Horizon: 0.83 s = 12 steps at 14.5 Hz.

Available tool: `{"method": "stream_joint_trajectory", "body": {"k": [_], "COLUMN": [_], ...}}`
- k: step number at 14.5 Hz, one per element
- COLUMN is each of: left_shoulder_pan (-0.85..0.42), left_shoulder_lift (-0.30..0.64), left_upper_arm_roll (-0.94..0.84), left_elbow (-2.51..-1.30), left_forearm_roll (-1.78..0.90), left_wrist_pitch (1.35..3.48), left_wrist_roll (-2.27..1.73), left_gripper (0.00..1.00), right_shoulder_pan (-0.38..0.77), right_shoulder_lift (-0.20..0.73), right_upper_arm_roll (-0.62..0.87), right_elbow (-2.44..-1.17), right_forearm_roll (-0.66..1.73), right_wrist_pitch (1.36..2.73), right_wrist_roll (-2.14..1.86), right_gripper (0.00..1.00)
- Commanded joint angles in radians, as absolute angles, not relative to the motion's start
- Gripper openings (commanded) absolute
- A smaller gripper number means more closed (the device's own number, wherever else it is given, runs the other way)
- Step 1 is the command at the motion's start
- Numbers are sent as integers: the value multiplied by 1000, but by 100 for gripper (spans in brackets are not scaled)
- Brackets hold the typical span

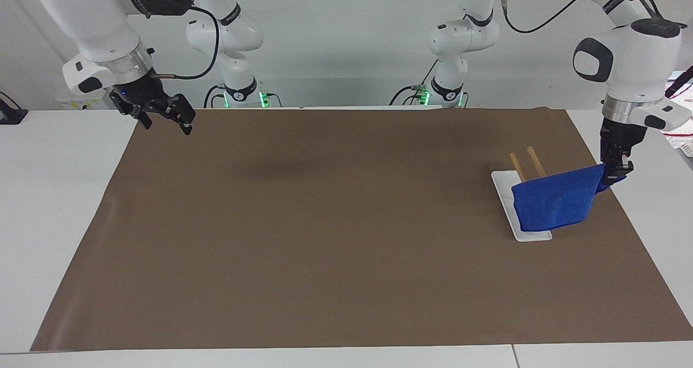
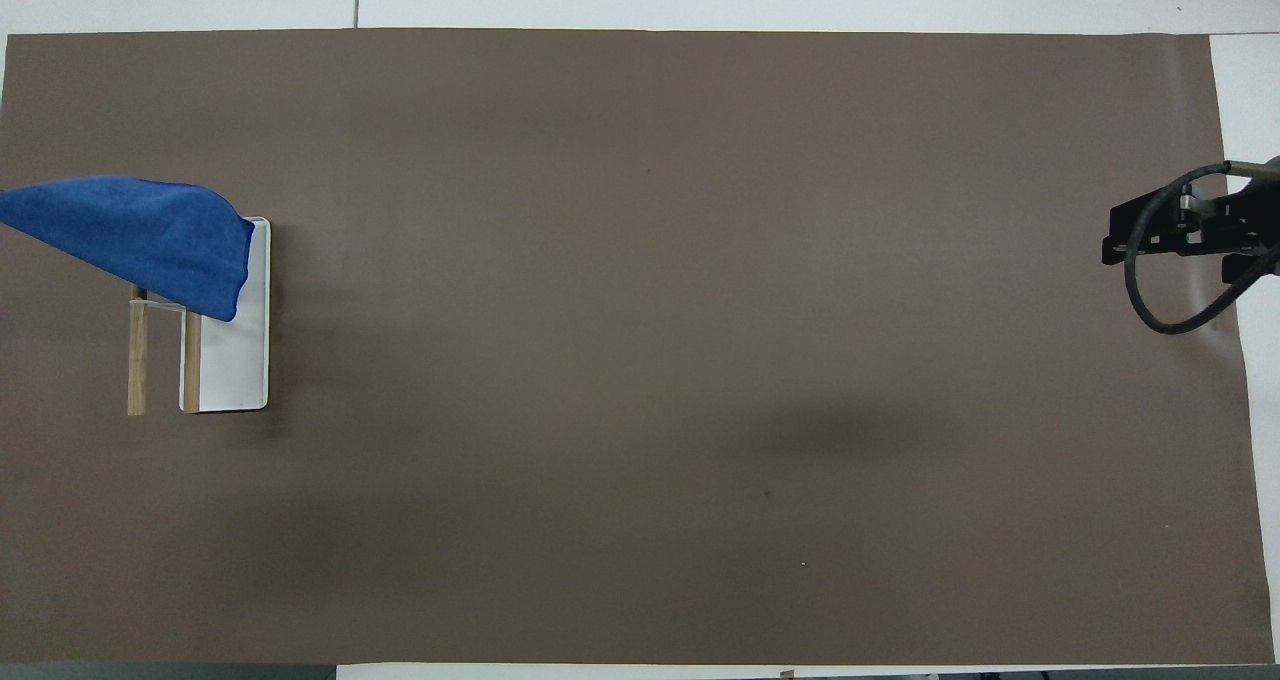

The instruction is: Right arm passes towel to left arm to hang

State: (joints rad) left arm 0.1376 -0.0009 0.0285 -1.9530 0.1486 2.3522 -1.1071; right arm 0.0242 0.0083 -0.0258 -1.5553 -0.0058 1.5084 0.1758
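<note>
The bright blue towel [image 1: 555, 204] lies spread over the two wooden rods [image 1: 535, 162] of a small rack with a white base [image 1: 528, 234]. My left gripper [image 1: 615, 177] is shut on the towel's upper corner, over the mat's edge beside the rack, holding that corner taut and raised. In the overhead view the towel [image 2: 140, 230] runs off the frame's edge and the left gripper is out of that view. My right gripper [image 1: 167, 124] hangs open and holds nothing, near the mat's side edge at the right arm's end; it also shows in the overhead view [image 2: 1125, 243].
A brown mat [image 1: 335, 238] covers most of the white table [image 1: 54, 205]. The rack's rods [image 2: 137, 360] and base [image 2: 240, 360] stand at the left arm's end. A bright area with red lines shows beyond the table's edge by the left arm.
</note>
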Motion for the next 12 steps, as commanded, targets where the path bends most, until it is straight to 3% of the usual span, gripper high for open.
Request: {"method": "stream_joint_trajectory", "body": {"k": [1, 8, 12], "left_shoulder_pan": [173, 166, 169], "left_shoulder_lift": [-23, -113, -137], "left_upper_arm_roll": [20, 15, 14], "left_elbow": [-2025, -2209, -2223], "left_forearm_roll": [164, 163, 158], "left_wrist_pitch": [2407, 2410, 2298], "left_wrist_roll": [-1103, -1048, -798], "left_gripper": [0, 0, 0], "right_shoulder_pan": [20, 23, 21], "right_shoulder_lift": [26, 18, 15], "right_upper_arm_roll": [-20, -18, -20], "right_elbow": [-1526, -1545, -1554], "right_forearm_roll": [-35, -28, -25], "right_wrist_pitch": [1491, 1506, 1508], "right_wrist_roll": [126, 127, 135], "right_gripper": [100, 100, 100]}}
